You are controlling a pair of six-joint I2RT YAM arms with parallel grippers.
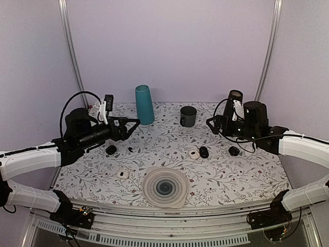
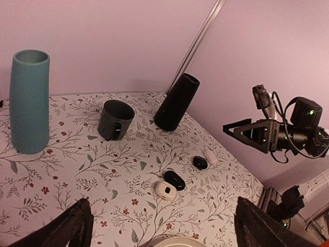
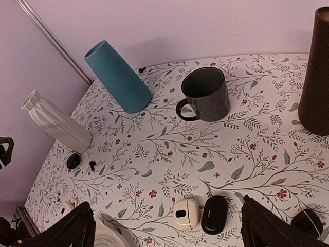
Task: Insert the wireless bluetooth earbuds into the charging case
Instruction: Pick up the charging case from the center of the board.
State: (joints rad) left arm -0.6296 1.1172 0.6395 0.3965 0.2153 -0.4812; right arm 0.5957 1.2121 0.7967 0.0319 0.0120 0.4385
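Just this side of the mug I see the charging case beside a black case | left claw spread wide, empty | right claw spread wide, empty

Pale lilac walls, silver corner poles, floral-patterned table

I am looking into a robot test booth, a lab setup. Plain lilac walls enclose it, with metal posts at the far corners. A table with a floral cover has the left arm and right arm bolted to a metal rail along its near edge, with cables looping loose.
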